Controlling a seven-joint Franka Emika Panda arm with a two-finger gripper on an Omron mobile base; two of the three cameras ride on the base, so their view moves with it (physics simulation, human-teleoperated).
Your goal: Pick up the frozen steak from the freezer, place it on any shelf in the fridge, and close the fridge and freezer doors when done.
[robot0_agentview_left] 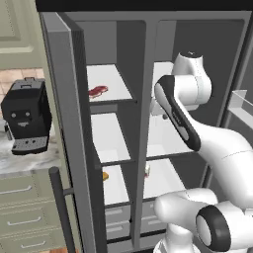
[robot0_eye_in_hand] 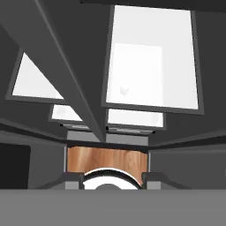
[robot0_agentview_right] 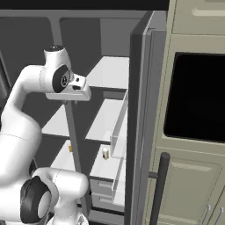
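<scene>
the arm is up by the middle post with its gripper pointing down, jaws too hidden to tell, and the steak lies farther back on the top freezer shelf, so next it must reach left to grab it.

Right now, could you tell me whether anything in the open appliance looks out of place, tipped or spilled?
Nothing stands out. The frozen steak lies flat on the freezer's top white shelf. A small orange item and a small white-and-red item sit on lower shelves, nothing spilled. Both doors stand open.
</scene>
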